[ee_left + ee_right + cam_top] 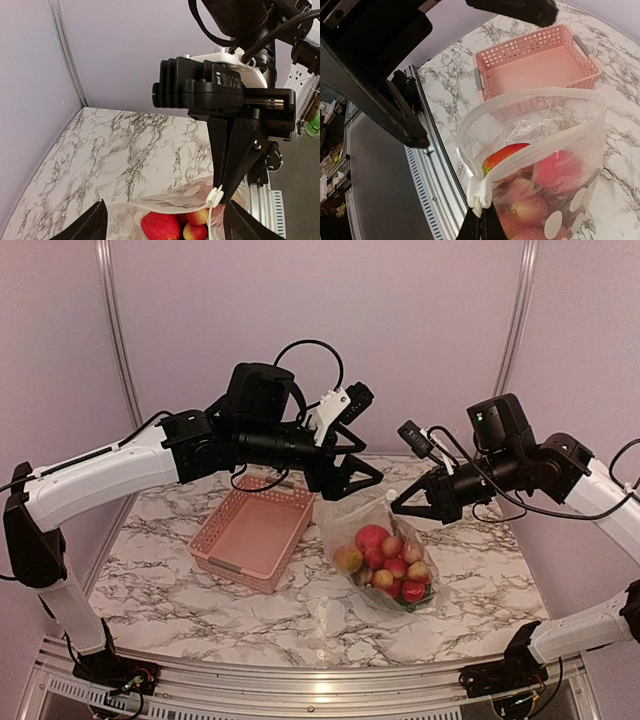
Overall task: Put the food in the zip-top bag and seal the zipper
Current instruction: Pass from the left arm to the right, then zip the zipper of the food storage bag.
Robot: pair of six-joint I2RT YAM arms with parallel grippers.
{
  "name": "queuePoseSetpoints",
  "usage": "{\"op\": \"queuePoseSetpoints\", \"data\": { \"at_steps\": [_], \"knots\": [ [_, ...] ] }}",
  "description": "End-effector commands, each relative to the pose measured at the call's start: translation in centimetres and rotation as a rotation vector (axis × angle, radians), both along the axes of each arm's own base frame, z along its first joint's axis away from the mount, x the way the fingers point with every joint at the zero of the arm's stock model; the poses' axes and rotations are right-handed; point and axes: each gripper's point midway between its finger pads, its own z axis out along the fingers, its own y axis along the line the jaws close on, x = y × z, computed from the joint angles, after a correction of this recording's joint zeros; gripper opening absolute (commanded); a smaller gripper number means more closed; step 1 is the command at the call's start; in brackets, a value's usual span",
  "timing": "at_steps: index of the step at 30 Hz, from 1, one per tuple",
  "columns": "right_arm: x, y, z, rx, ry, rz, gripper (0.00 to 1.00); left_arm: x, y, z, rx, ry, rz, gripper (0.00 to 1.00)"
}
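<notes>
Marble tabletop (pixel 200 590) carries a pink basket (pixel 255 530), below and to the L of both grippers. The zip-top bag (pixel 340 525) hangs just under the R gripper (pixel 395 504), mouth gaping, lower part in the air above the tabletop. The food (pixel 372 537) (red tomato, strawberry-ish bits etc.) is piled inside the bag, below the L gripper (pixel 360 483), which is spread wide w/ nothing in it, above the bag mouth. The R gripper is clamped tight on the zipper (pixel 535 91) at its white end clip (pixel 479 192).
</notes>
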Motion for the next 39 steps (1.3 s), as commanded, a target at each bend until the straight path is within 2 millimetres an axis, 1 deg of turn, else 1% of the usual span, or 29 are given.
{"op": "queuePoseSetpoints", "data": {
  "at_steps": [1, 2, 3, 6, 10, 14, 18, 23, 28, 34, 37, 39],
  "knots": [
    [-2.5, 1.9, 2.4, 0.011, -0.048, 0.100, 0.00, -2.3, -1.4, 0.3, -0.041, 0.046, -0.149, 0.81],
    [-3.0, 2.3, 2.7, 0.010, -0.050, 0.116, 0.00, -2.6, -1.4, 0.4, -0.046, 0.055, -0.161, 0.80],
    [-3.0, 2.5, 2.7, 0.004, -0.051, 0.116, 0.00, -2.9, -1.3, 0.4, -0.050, 0.064, -0.173, 0.80],
    [-2.5, 2.6, 1.7, -0.034, -0.053, 0.100, 0.00, -3.8, -1.0, 0.0, -0.046, 0.103, -0.205, 0.77],
    [-1.4, 2.7, -0.6, -0.092, -0.056, 0.078, 0.00, -4.8, 0.1, -1.5, -0.013, 0.145, -0.219, 0.72],
    [-1.0, 3.2, -1.4, -0.087, -0.055, 0.073, 0.00, -5.5, 1.1, -3.5, 0.027, 0.179, -0.220, 0.68],
    [-0.7, 3.6, -1.2, -0.073, -0.058, 0.075, 0.00, -5.8, 1.2, -4.5, 0.036, 0.217, -0.224, 0.63],
    [-0.7, 3.9, -1.1, -0.070, -0.066, 0.089, 0.00, -5.2, 0.3, -5.4, 0.035, 0.236, -0.227, 0.57],
    [-0.8, 3.7, -1.2, -0.076, -0.070, 0.087, 0.00, -4.7, -0.4, -4.9, -0.003, 0.271, -0.235, 0.43],
    [-0.7, 3.5, -1.0, -0.068, -0.079, 0.075, 0.00, -4.8, -0.6, -5.6, -0.008, 0.306, -0.255, 0.32],
    [-0.7, 3.5, -1.1, -0.067, -0.076, 0.070, 0.00, -4.9, -0.7, -5.6, -0.014, 0.350, -0.257, 0.23],
    [-0.7, 3.4, -1.1, -0.065, -0.076, 0.069, 0.00, -4.9, -0.7, -5.8, -0.014, 0.359, -0.256, 0.20]
  ]
}}
